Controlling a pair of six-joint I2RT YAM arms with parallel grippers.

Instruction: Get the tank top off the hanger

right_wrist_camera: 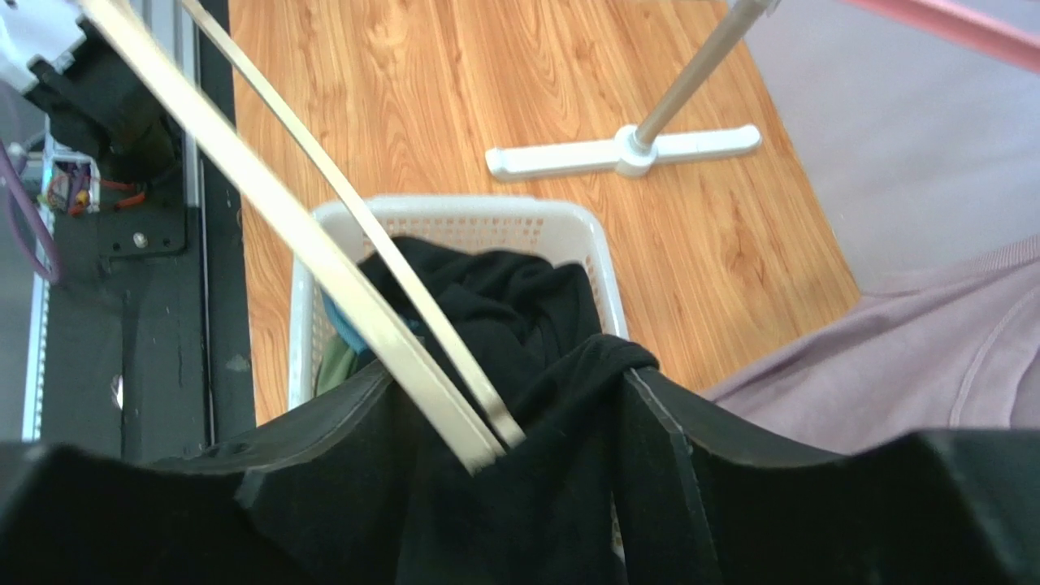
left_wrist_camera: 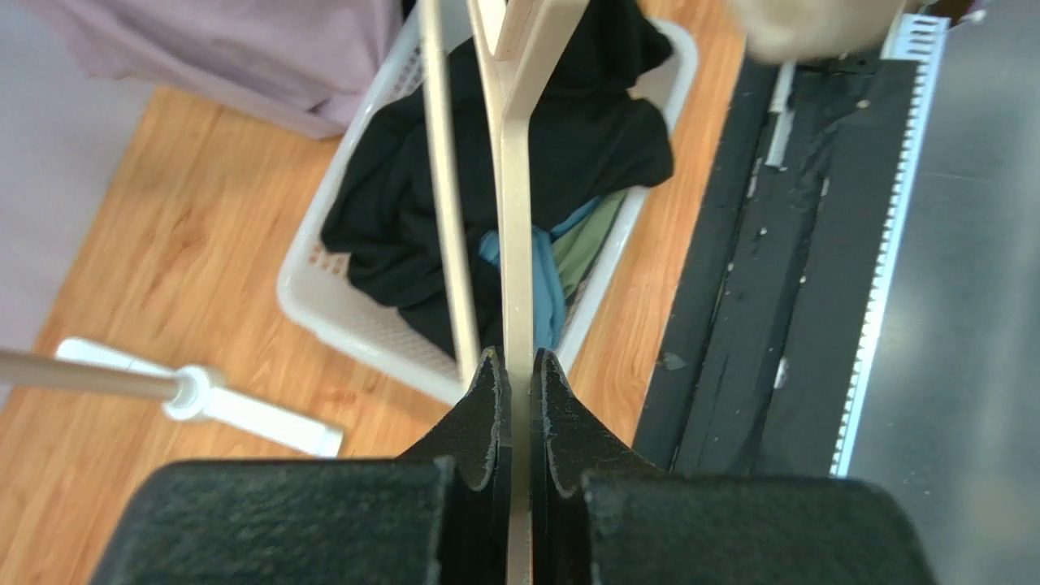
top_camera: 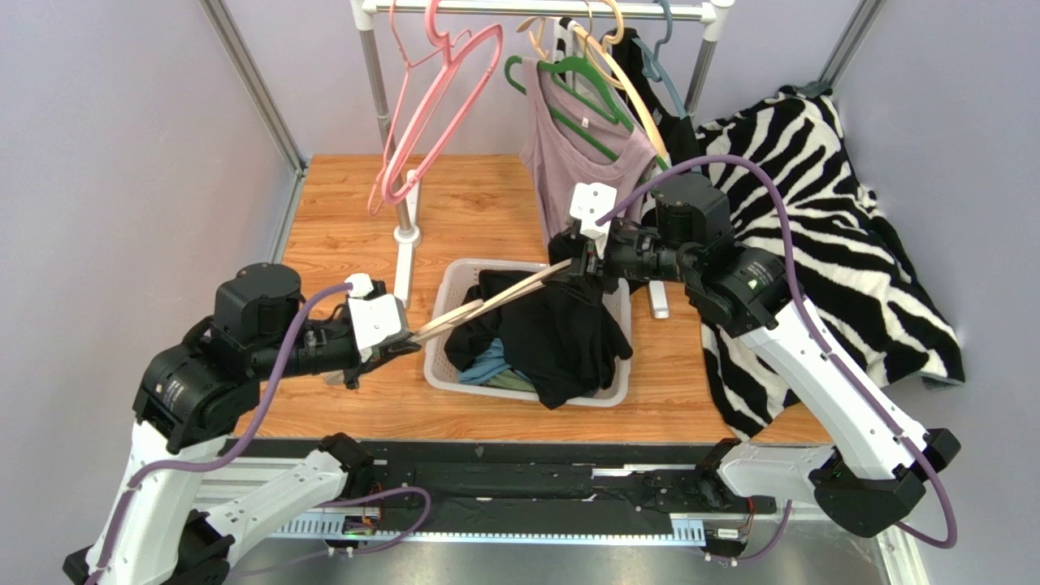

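Left gripper (top_camera: 397,347): jaws pressed tight on one end of the cream hanger (top_camera: 488,311), which slants up and rightward over the white basket (left_wrist_camera: 354,327). Black tank top (top_camera: 564,332) drapes from the hanger's far end down into the basket, over other clothes. Right gripper (top_camera: 586,262): fingers spread, straddling that end with black cloth bunched between them; whether they touch it cannot be told.

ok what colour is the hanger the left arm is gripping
The hanger is pale cream, almost beige. It shows best in the left wrist view.
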